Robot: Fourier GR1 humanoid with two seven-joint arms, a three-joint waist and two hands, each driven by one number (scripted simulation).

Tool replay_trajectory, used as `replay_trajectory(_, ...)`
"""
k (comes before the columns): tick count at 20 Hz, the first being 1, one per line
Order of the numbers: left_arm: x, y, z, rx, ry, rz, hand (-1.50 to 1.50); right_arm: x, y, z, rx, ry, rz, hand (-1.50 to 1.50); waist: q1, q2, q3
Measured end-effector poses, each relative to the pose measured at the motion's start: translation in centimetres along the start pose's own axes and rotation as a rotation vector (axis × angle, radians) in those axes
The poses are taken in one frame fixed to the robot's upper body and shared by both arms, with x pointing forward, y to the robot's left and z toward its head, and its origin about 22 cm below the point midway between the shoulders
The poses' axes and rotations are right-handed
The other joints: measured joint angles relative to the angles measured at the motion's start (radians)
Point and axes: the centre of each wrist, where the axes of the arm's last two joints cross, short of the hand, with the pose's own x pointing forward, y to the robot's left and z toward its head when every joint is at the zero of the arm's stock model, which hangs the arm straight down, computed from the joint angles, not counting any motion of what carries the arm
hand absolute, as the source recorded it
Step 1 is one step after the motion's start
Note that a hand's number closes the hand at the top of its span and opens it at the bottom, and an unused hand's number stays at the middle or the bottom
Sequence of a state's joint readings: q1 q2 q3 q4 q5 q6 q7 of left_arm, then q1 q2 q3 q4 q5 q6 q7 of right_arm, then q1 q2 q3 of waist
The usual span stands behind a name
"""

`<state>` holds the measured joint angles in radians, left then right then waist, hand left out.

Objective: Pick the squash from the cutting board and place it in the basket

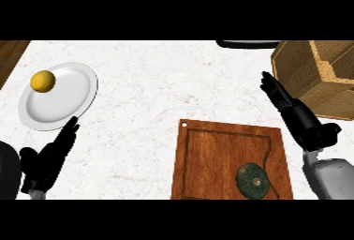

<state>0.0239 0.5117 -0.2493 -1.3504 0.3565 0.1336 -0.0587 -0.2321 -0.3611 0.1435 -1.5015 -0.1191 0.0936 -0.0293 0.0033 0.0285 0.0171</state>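
A dark green round squash (253,181) lies on the wooden cutting board (221,150), near its lower right corner. The woven basket (325,75) stands at the upper right of the counter. My right hand (294,112) is open with straight fingers pointing up, between the board's right edge and the basket, above and to the right of the squash and apart from it. My left hand (48,159) is open at the lower left, fingers up, resting just below the white plate.
A white plate (66,101) at the left holds a yellow-orange round fruit (43,81). A dark object (245,44) shows at the top edge beside the basket. A wooden surface (10,54) borders the counter's upper left corner.
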Motion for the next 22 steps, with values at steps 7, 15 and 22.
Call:
replay_trajectory(7,4.3,1.3,-2.1,0.077,-0.067,-0.001,0.00,4.3,-4.1,-1.6,0.069,-0.329,-0.095,1.50,-0.007,-0.026,-0.011)
replay_trajectory(15,6.3,1.8,-3.6,0.095,-0.062,0.033,0.00,6.1,5.8,1.2,0.251,-0.582,0.179,-1.50,-0.022,-0.035,-0.017)
replay_trajectory(22,7.2,2.1,-3.8,0.094,-0.053,0.031,0.00,11.6,10.8,4.2,0.204,-0.447,0.305,-1.50,-0.021,-0.038,-0.020)
